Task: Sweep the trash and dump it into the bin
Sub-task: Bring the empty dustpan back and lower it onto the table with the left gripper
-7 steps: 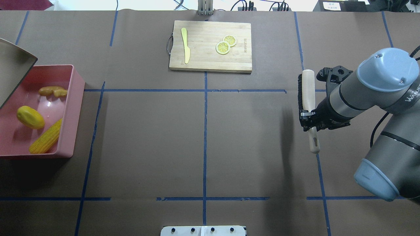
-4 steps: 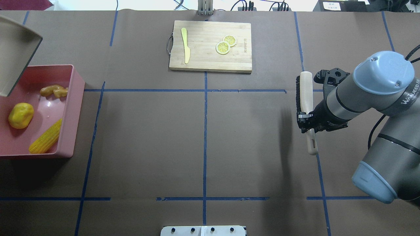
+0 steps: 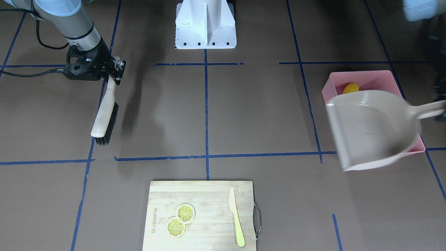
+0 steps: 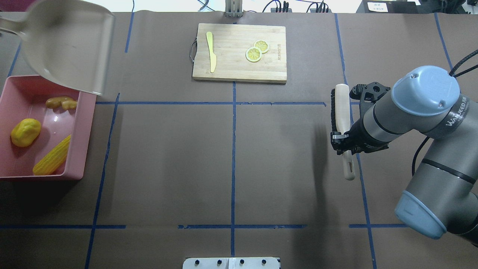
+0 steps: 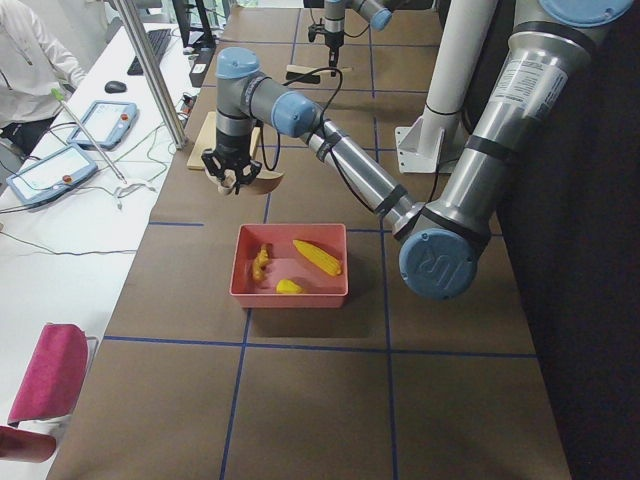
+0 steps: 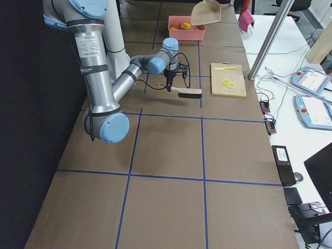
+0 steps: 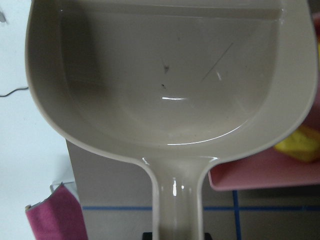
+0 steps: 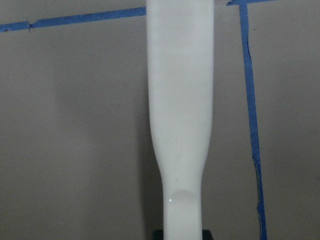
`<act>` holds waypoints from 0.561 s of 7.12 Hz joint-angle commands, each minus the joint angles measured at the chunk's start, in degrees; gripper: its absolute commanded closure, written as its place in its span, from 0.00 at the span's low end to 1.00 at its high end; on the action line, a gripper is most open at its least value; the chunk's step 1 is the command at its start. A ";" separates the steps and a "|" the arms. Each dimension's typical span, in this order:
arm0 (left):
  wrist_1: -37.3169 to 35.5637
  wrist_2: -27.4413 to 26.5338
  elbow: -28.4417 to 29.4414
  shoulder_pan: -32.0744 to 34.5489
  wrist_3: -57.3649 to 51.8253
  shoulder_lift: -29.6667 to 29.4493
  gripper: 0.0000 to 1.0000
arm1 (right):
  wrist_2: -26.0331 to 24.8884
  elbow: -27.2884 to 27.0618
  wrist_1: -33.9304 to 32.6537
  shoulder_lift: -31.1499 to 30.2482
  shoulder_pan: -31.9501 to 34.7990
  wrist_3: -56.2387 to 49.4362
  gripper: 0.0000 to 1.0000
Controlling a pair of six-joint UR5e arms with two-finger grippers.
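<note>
The pink bin (image 4: 80, 149) stands at the table's left end. In it lie the corn cob (image 4: 52, 160), the yellow potato-like lump (image 4: 25, 132) and the ginger root (image 4: 61, 103). My left gripper (image 7: 176, 234) is shut on the handle of the beige dustpan (image 4: 71, 41), which hangs empty over the bin's far edge. In the front-facing view the dustpan (image 3: 373, 129) hides most of the bin (image 3: 362, 75). My right gripper (image 4: 341, 144) is shut on the handle of a white plastic brush (image 4: 341, 112), held well above the table on the right.
A wooden cutting board (image 4: 239, 52) at the far middle carries a pale yellow knife (image 4: 211, 52) and two lemon slices (image 4: 257, 50). The robot's white base (image 3: 205, 24) stands at the near middle edge. Blue tape lines cross the brown table.
The dustpan has risen a little, turned and moved toward the table's middle, still over the bin. The potato-like lump has rolled left inside the bin. The right arm has shifted the brush slightly left.
</note>
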State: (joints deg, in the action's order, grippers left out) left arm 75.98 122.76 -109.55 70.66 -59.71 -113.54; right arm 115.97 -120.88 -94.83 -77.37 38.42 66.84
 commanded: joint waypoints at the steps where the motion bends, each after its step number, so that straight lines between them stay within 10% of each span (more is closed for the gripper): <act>1: -0.22 -0.50 -0.85 -14.18 16.32 -2.82 0.98 | -0.04 -0.32 0.00 -0.06 0.07 -0.73 0.99; 4: 0.22 -8.75 0.38 -30.19 26.36 -5.99 0.95 | 0.05 -0.15 0.09 -0.06 0.08 -0.83 0.99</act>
State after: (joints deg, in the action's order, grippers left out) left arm 75.91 116.52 -109.42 46.43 -38.01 -118.89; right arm 116.00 -121.01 -94.81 -77.48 38.51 66.05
